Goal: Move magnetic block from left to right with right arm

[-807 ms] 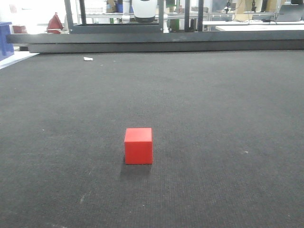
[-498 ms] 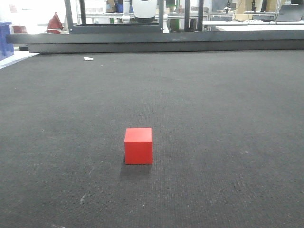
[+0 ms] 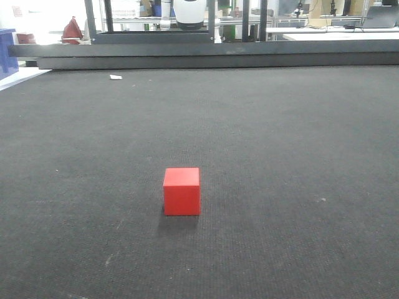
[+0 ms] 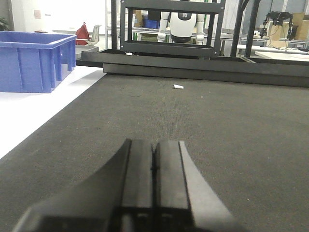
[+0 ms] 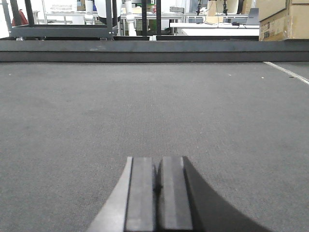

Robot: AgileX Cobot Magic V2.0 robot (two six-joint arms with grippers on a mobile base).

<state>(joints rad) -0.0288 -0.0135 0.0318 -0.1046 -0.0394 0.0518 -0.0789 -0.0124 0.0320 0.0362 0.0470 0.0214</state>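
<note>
The left fingers (image 4: pixel 139 183) and right fingers (image 5: pixel 141 198) are pressing together; the red block (image 3: pixel 182 192) is sitting on the table (image 3: pixel 299 156), a white scrap (image 3: pixel 116 77) lying well behind it

No wording is showing clearly enough to read: dark print on the cardboard boxes (image 5: pixel 284 19) at upper right of the right wrist view and a small wall notice (image 4: pixel 37 13) at upper left of the left wrist view are staying illegible.

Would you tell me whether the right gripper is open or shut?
Shut: in the wrist view the right gripper has its jaws pressed together, with nothing between them.
</note>
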